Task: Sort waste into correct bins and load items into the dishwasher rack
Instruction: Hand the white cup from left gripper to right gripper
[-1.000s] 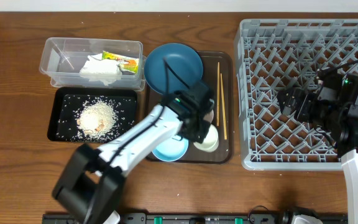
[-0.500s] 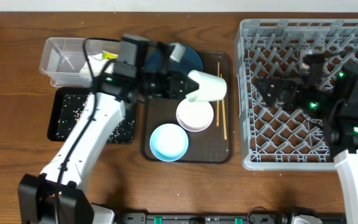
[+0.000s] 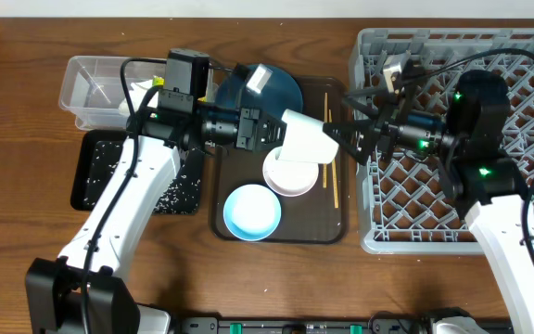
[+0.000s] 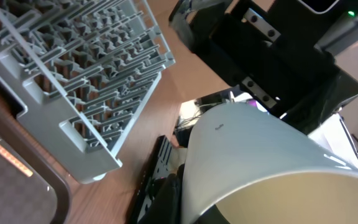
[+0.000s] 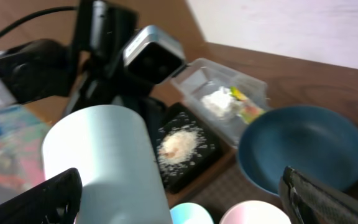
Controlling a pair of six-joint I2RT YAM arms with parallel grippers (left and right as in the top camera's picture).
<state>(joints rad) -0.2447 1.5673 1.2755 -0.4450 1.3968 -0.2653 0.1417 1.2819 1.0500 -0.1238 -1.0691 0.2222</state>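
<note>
1. The white cup lies on its side in the air, above the right half of the brown serving tray. It is close to the left edge of the dishwasher rack.
2. The left tool is clamped on the cup. The mouth seems turned towards it, and the closed end points at the rack.
3. The right tool reaches out over the rack's left edge. Its jaws are wide apart, just beside the cup's free end and apparently not touching it.
4. The step in hand looks like a handover, passing the cup from left to right for loading.
5. Next, the right tool would need to slide around the cup's body and close firmly before the left lets go, since the smooth wall could slip.
6. The blue plate, two bowls and the chopsticks wait on the tray.
</note>
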